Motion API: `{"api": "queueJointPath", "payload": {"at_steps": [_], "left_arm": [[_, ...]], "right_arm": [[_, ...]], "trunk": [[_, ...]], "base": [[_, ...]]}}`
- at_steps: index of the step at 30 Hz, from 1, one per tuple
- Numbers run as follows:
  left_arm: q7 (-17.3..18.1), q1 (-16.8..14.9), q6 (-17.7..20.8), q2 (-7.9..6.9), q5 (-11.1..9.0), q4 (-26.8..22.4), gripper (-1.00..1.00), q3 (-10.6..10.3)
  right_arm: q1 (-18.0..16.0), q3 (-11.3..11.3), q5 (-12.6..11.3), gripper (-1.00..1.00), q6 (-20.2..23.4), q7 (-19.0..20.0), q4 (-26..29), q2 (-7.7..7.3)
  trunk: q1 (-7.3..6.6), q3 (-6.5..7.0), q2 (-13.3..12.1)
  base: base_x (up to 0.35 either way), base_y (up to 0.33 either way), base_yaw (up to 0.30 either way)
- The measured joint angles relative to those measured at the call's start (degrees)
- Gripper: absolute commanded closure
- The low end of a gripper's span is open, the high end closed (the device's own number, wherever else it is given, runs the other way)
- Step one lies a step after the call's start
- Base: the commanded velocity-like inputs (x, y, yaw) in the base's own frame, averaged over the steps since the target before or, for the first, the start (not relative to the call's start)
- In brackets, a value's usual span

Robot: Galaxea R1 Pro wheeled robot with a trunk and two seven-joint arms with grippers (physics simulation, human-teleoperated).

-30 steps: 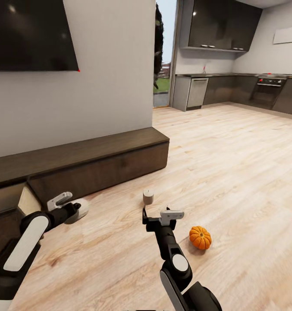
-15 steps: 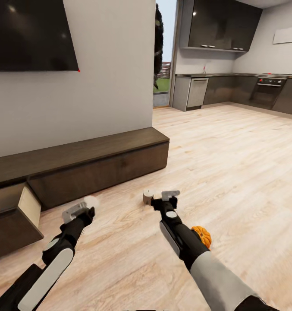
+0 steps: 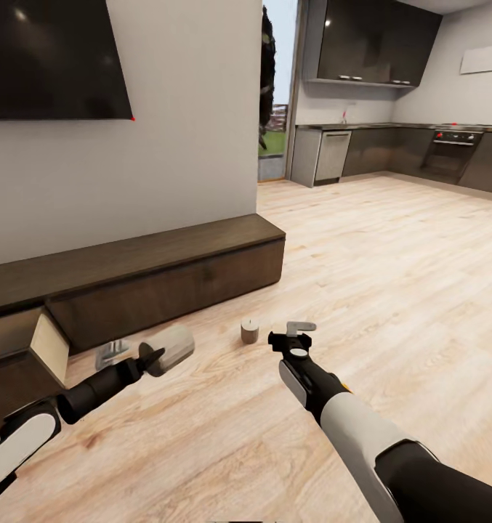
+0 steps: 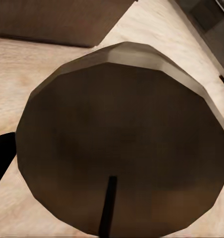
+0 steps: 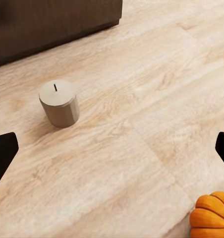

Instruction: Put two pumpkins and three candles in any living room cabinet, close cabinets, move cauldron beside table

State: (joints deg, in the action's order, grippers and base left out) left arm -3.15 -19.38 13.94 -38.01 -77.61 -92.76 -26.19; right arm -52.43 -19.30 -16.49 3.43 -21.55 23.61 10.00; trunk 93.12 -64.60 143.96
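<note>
Left gripper (image 3: 152,357) clamps a candle (image 3: 170,349), lying sideways, near the open cabinet drawer (image 3: 27,356). Right gripper (image 3: 293,335) is wide, empty. Second candle (image 3: 250,331) stands left of it: looks light, rigid, smooth; I'd grip mid-body.

Home interior, wall TV (image 3: 53,58), low wooden cabinet (image 3: 151,280), open kitchen with oven (image 3: 453,149)

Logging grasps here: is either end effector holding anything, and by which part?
The left end effector holds a candle by its sides, wick end toward its camera. The right end effector is open, empty.
</note>
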Motion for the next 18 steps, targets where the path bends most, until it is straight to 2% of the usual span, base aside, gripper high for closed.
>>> {"api": "queueJointPath", "payload": {"at_steps": [2, 6, 7, 8, 9, 10, 11, 12, 14, 18], "left_arm": [[0.3, 0.0, 0.2, -0.50, -0.5, 0.0, 1.00, 0.0], [-0.3, 0.0, -0.1, -0.54, -0.4, 0.0, 1.00, -0.1], [-6.3, 0.0, -4.2, -0.10, 1.5, -0.2, 1.00, -1.9], [-13.9, 0.0, -6.5, 0.26, 2.8, 0.9, 1.00, -2.9], [-16.3, 0.1, -8.3, 0.67, 3.0, 1.0, 1.00, -3.9], [-18.7, 0.0, -10.1, 1.50, 3.6, 0.0, 1.00, -5.1], [-19.5, 0.0, -10.5, 1.79, 3.8, 0.0, 1.00, -5.3], [-22.9, 0.1, -11.3, 2.83, 5.2, 0.0, 1.00, -5.8], [-26.7, 0.0, -11.7, 4.47, 6.9, 0.0, 1.00, -6.1], [-28.6, 0.1, -11.3, 5.60, 7.6, -0.1, 1.00, -6.5]], "right_arm": [[0.0, 0.0, 0.0, -1.00, 0.1, 0.0, -0.1, 0.00], [0.0, 0.0, 0.0, -1.00, 0.1, 0.1, -0.3, 0.00], [0.0, 0.0, 0.0, -1.00, 0.0, 0.1, -0.3, 0.00], [0.0, 0.0, 0.0, -1.00, 0.0, 0.1, -0.3, 0.00], [0.0, 0.0, 0.0, -1.00, 0.0, 0.1, -0.3, 0.00], [0.0, 0.0, 0.0, -1.00, 0.0, 0.1, -0.3, 0.00], [0.0, 0.0, 0.0, -1.00, 0.0, 0.1, -0.3, 0.00], [0.0, 0.0, 0.0, -1.00, 0.0, 0.4, -0.3, 0.00], [0.0, 0.0, -0.1, -1.00, 0.0, 1.7, -0.3, 0.00], [0.0, 0.0, -0.3, -1.00, 0.1, 2.6, -0.3, 0.00]], "trunk": [[0.00, 0.00, 0.0], [0.00, 0.00, 0.0], [0.00, 0.00, 0.0], [0.00, 0.00, 0.0], [0.01, -0.01, 0.0], [0.00, 0.00, 0.0], [0.00, 0.00, 0.0], [0.01, 0.00, 0.0], [0.00, 0.00, 0.0], [0.00, 0.00, 0.0]], "base": [[0.000, 0.000, 0.000], [0.000, 0.000, 0.000], [0.000, 0.000, 0.000], [0.000, 0.000, 0.000], [0.000, 0.000, 0.000], [0.000, 0.000, 0.000], [0.000, 0.000, 0.000], [0.000, 0.000, 0.000], [0.000, 0.000, 0.000], [0.000, 0.000, 0.000]]}}
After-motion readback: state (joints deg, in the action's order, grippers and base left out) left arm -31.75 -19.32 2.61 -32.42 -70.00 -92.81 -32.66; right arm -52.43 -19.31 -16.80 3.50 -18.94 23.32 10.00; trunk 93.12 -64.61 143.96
